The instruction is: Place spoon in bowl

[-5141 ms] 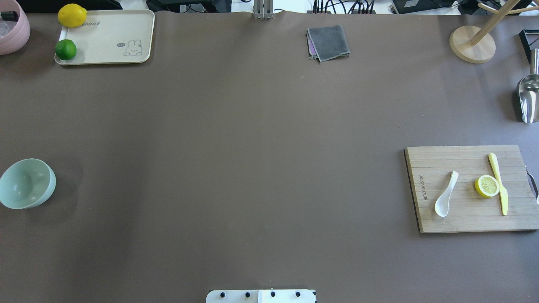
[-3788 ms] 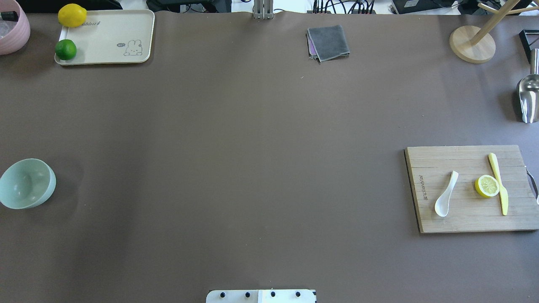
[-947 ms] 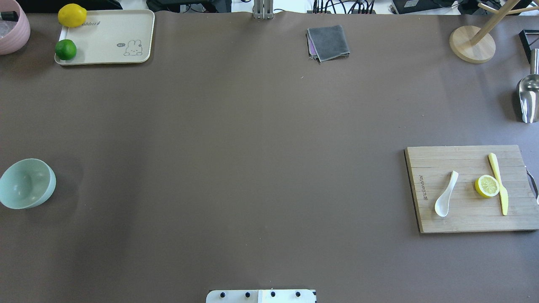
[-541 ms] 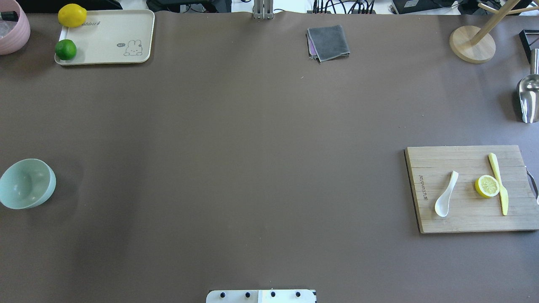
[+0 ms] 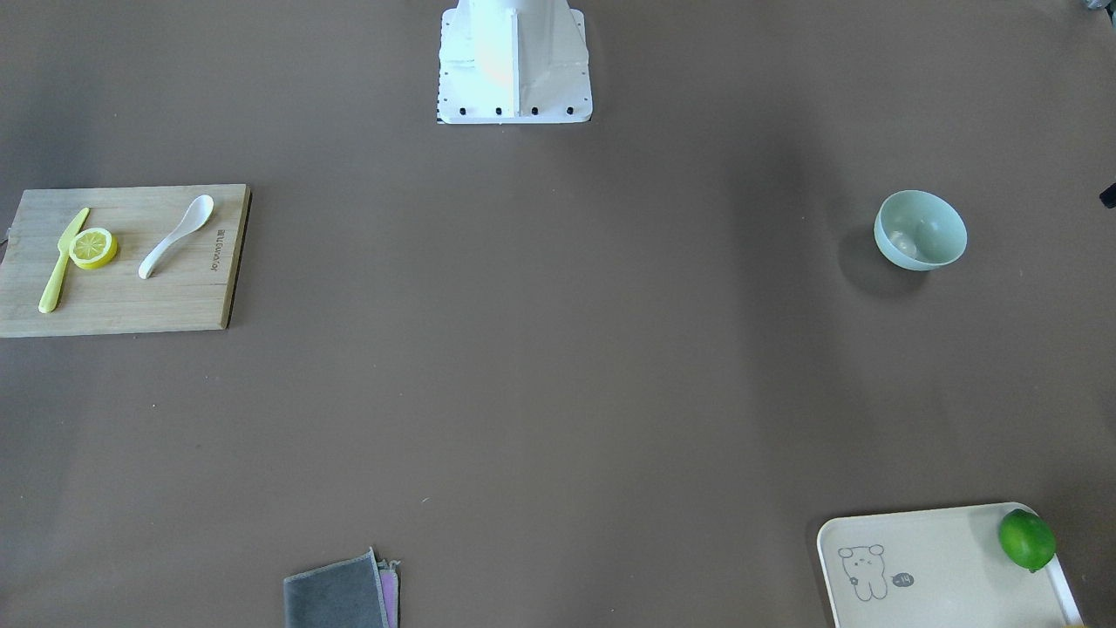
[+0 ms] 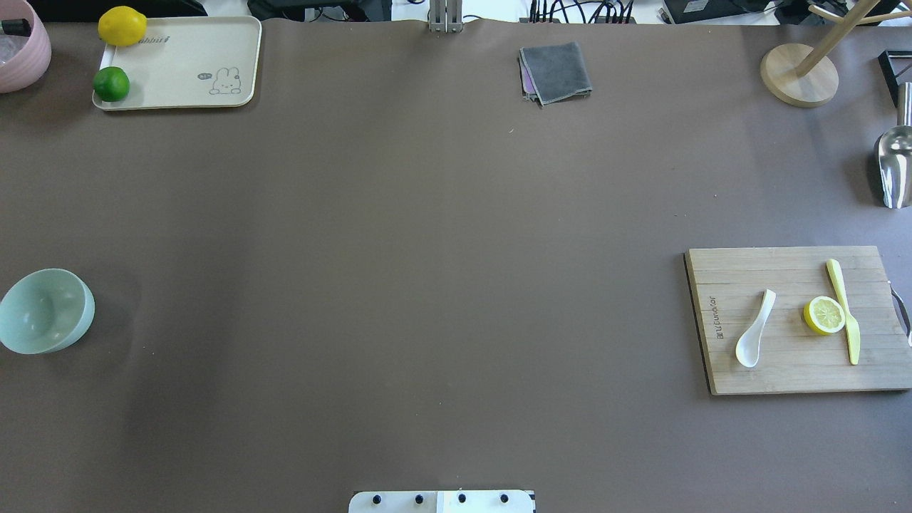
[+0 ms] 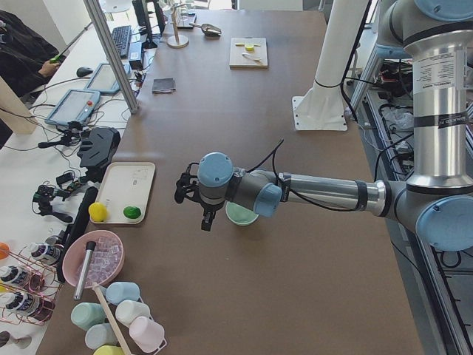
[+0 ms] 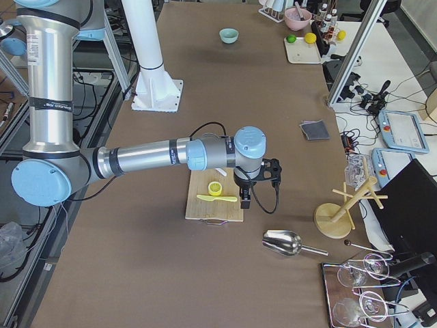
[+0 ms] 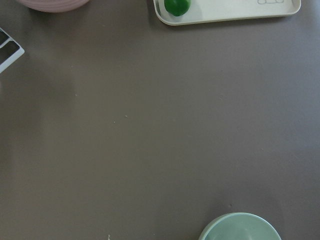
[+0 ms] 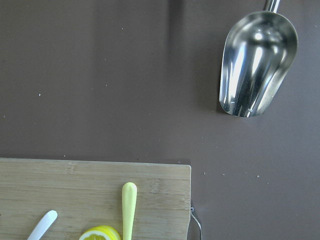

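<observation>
The white spoon (image 6: 754, 329) lies on a wooden cutting board (image 6: 784, 374) at the right, scoop toward me. It also shows in the front view (image 5: 174, 237), and its handle tip shows in the right wrist view (image 10: 43, 224). The mint-green bowl (image 6: 44, 311) stands empty at the far left; its rim shows in the left wrist view (image 9: 241, 228). My left gripper (image 7: 206, 222) hangs above the table beside the bowl. My right gripper (image 8: 245, 199) hangs above the board's outer edge. Both show only in side views, so I cannot tell whether they are open or shut.
A lemon half (image 6: 824, 315) and a yellow knife (image 6: 844, 310) lie beside the spoon. A metal scoop (image 6: 894, 167) and a wooden stand (image 6: 798, 75) are at the right. A cream tray (image 6: 185, 57) with a lime (image 6: 111, 84) and a lemon (image 6: 122, 26), a pink bowl (image 6: 21, 50) and a grey cloth (image 6: 556, 71) line the far edge.
</observation>
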Tool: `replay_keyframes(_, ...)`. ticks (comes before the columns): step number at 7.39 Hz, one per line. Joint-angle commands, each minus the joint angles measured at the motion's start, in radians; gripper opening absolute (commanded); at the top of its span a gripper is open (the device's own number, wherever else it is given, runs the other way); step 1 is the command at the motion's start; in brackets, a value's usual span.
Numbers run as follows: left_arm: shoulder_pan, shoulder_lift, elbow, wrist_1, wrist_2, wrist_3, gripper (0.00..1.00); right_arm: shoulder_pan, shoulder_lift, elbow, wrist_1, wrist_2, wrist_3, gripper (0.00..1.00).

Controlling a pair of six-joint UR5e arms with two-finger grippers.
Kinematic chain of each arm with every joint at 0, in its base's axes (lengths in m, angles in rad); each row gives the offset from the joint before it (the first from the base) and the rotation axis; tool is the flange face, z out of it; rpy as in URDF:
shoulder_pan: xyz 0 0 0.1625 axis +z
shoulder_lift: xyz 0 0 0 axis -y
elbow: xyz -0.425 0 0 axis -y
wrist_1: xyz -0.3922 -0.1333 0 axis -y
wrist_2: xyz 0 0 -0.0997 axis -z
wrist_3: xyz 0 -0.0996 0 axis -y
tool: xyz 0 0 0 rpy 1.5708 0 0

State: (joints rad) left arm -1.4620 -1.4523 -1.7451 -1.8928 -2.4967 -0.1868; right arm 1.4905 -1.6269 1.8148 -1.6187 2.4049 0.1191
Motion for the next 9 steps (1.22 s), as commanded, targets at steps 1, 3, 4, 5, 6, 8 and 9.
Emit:
replay_keyframes(1, 0.044, 0.000, 0.115, -0.111, -0.001, 0.000, 0.98, -0.010, -0.001, 0.006, -0.001, 0.019, 0.051, 1.00)
replay_keyframes(3, 0.101, 0.000, 0.295, -0.370, -0.001, -0.044, 0.98, -0.013, 0.001, 0.012, 0.000, 0.075, 0.112, 1.00)
replay_keyframes(4, 0.127, 0.007, 0.302, -0.458, -0.002, -0.145, 0.98, -0.027, 0.005, 0.017, 0.002, 0.072, 0.111, 1.00)
replay_keyframes(5, 0.193, 0.024, 0.302, -0.544, -0.001, -0.224, 0.98, -0.029, 0.010, 0.015, 0.002, 0.069, 0.111, 1.00)
replay_keyframes(6, 0.233, 0.024, 0.302, -0.610, -0.001, -0.332, 0.98, -0.029, 0.010, 0.015, 0.002, 0.069, 0.111, 1.00)
replay_keyframes(8, 0.317, 0.024, 0.303, -0.681, 0.004, -0.453, 0.98, -0.029, 0.010, 0.015, 0.002, 0.069, 0.112, 1.00)
replay_keyframes(9, 0.337, 0.023, 0.305, -0.680, 0.007, -0.454, 0.98, -0.029, 0.010, 0.015, 0.002, 0.068, 0.112, 1.00)
